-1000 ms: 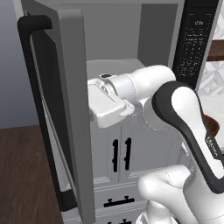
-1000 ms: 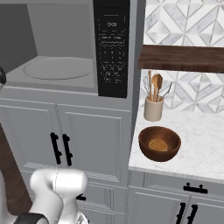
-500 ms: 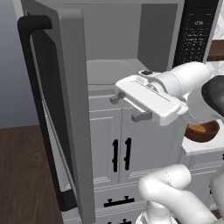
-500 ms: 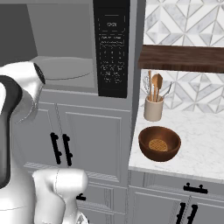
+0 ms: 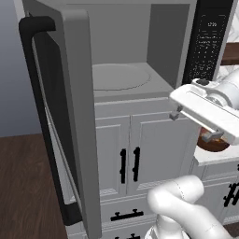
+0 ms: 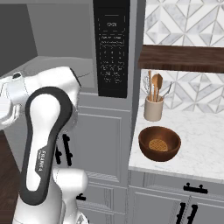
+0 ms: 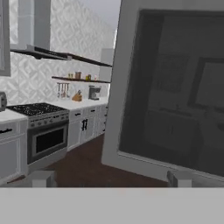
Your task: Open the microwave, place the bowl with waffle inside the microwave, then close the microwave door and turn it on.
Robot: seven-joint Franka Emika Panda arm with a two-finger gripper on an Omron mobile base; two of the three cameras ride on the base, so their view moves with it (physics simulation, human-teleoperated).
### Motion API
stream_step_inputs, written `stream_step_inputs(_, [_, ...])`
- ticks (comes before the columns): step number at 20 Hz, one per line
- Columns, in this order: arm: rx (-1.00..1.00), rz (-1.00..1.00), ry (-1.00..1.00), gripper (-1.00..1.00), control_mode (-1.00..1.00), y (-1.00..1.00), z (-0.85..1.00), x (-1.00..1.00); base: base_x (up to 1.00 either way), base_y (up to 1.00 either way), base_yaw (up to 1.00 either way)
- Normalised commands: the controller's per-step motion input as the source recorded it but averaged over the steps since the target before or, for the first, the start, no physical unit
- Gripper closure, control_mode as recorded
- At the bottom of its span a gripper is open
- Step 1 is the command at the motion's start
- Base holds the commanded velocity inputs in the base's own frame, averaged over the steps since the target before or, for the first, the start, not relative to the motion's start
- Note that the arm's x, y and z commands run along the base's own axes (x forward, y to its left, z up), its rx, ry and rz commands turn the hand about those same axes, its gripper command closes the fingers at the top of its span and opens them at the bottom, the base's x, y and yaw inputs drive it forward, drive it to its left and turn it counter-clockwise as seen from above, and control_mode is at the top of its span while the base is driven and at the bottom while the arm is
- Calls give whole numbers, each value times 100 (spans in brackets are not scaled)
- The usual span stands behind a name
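Microwave door (image 5: 70, 116): swung wide open to the left, black bar handle on its outer edge; its inner window side shows in the hand view.
Microwave (image 5: 140, 60): cavity open, round turntable (image 5: 120, 77) bare.
Gripper (image 5: 193, 123): fingers spread wide, holding nothing, held in the air in front of the keypad (image 6: 112, 48) side of the cavity.
Bowl (image 6: 159, 143): on the white counter (image 6: 201, 144) right of the microwave, just in front of a utensil jar (image 6: 153, 107).
Waffle (image 6: 158, 145): lying inside the bowl.

The white arm (image 6: 41, 144), left of centre in the right base view, carries vertical white "FRANKA" lettering. The microwave (image 6: 111, 48) keypad's small white markings are too blurred to read.
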Motion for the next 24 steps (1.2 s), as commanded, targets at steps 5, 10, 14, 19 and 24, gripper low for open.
stream_step_inputs(5, [-10, 4, -11, -100, -100, -100, -20, -24, 0, 0, 0])
stream_step_inputs(10, [-18, -2, -5, -100, -100, -91, -22, 19, 0, 0, 0])
stream_step_inputs(14, [-23, -18, 0, -100, -100, -65, -20, 72, 0, 0, 0])
stream_step_inputs(19, [-21, -28, 0, -100, -100, -67, -27, 75, 0, 0, 0])
stream_step_inputs(24, [-37, -15, -11, -100, -100, -61, -90, 32, 0, 0, 0])
